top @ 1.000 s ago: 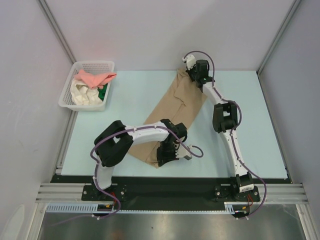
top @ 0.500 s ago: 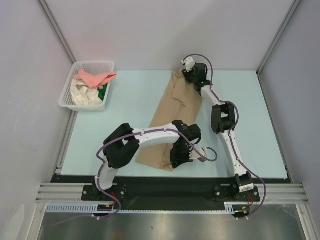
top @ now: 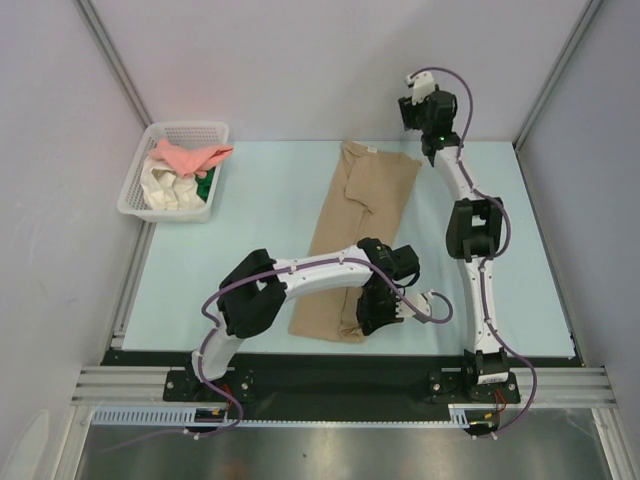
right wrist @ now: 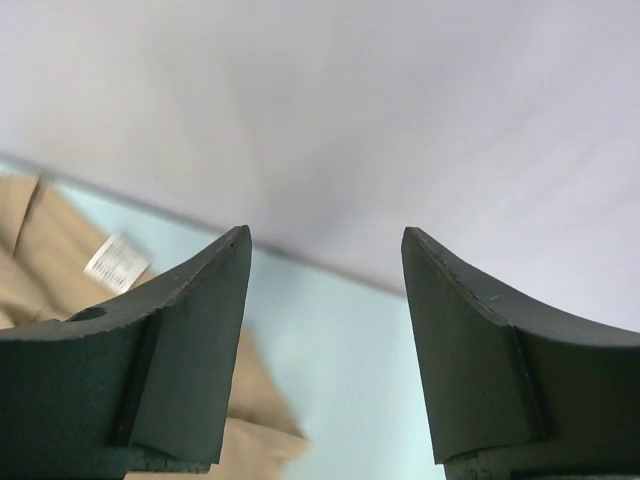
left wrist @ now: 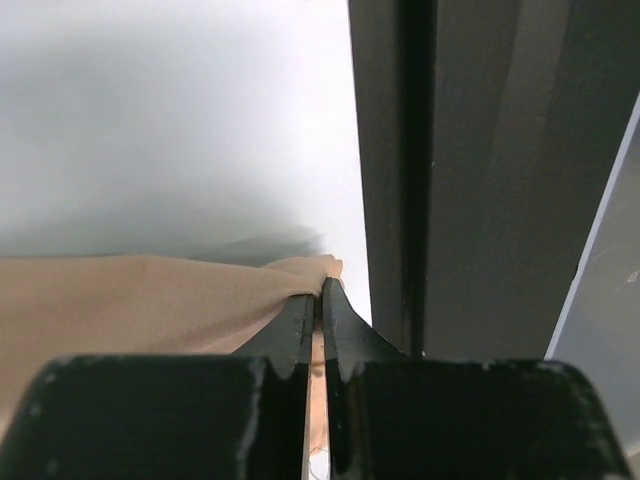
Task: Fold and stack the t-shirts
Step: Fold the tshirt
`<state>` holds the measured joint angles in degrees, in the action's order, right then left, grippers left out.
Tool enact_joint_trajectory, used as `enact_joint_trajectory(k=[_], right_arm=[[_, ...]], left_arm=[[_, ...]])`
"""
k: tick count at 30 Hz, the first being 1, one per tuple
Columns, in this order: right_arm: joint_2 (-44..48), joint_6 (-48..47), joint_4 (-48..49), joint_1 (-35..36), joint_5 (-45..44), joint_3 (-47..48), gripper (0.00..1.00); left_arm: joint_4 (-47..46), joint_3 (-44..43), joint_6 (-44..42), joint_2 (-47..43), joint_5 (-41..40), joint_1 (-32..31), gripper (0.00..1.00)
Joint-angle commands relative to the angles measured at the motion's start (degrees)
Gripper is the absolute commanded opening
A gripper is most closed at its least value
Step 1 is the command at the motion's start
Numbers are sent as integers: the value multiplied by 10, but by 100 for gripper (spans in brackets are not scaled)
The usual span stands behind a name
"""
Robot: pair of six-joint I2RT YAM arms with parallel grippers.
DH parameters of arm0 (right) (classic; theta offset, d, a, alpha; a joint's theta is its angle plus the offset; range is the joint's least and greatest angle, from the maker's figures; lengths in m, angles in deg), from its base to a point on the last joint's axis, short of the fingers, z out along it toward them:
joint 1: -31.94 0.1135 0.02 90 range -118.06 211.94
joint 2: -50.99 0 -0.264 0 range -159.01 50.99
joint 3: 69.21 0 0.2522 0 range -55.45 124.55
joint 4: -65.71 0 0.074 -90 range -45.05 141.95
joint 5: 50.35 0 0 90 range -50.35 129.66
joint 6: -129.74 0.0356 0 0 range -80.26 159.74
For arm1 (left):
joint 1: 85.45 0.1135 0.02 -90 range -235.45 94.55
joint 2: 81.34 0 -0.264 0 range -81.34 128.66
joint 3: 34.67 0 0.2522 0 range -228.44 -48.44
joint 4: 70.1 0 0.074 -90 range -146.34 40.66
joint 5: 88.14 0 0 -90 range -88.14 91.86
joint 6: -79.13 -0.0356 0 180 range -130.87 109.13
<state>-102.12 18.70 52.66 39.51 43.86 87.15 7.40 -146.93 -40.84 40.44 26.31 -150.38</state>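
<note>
The tan t-shirt lies folded into a long strip on the table, running from the back middle to the near edge. My left gripper is at the strip's near right corner, shut on the cloth. In the left wrist view the tan t-shirt is pinched between the closed tips of the left gripper. My right gripper hangs open above and just right of the shirt's far end, holding nothing. Its wrist view shows the right gripper with wide jaws, and the tan t-shirt with a white label lower left.
A white mesh basket stands at the back left, holding a salmon-pink t-shirt, a cream-white one and a green one. The dark front rail runs close beside my left gripper. Walls close in the back and sides.
My left gripper pulled the shirt's near end to the right, straightening the strip. My right gripper opened, let go of the far end and rose toward the back wall.
</note>
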Motion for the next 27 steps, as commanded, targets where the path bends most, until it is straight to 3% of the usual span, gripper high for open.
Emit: enact_joint_trajectory(k=[1,4,6,8,9,11,14,15,19,21,27], right_arm=[[83,23,2,-6,2,17,66],[121,38,-32,-10,-6,-19,66],[155,43,-54,-10,-12,-56,66],[180,45,-65,-9,-18,-86,67],[194,47,-75,-10,-21,-102,67],[241,64,-91,-11,-17,-158,67],[326,91,-127,-13,-10,-259,68],[357,121,-151,-16,6,-295,68],[490,177,-244,-20,58,-449,68],[567,208,-291,-27,117,-548,68],[737,284,-275,-50,264,-789,68]], left_arm=[[-6,-35,-8,9,28,-20,5],[-9,-51,-18,17,35,-33,8],[-6,-56,-38,19,42,-36,19],[-10,-54,-46,13,43,-37,22],[-22,-54,-45,11,40,-38,28],[-39,-75,-19,4,17,-38,47],[-41,-128,3,-11,19,-28,95],[-43,-143,10,-17,24,-14,100],[-60,-194,76,-57,12,29,96],[-84,-156,138,-101,-2,76,94],[-181,105,283,-216,-12,252,82]])
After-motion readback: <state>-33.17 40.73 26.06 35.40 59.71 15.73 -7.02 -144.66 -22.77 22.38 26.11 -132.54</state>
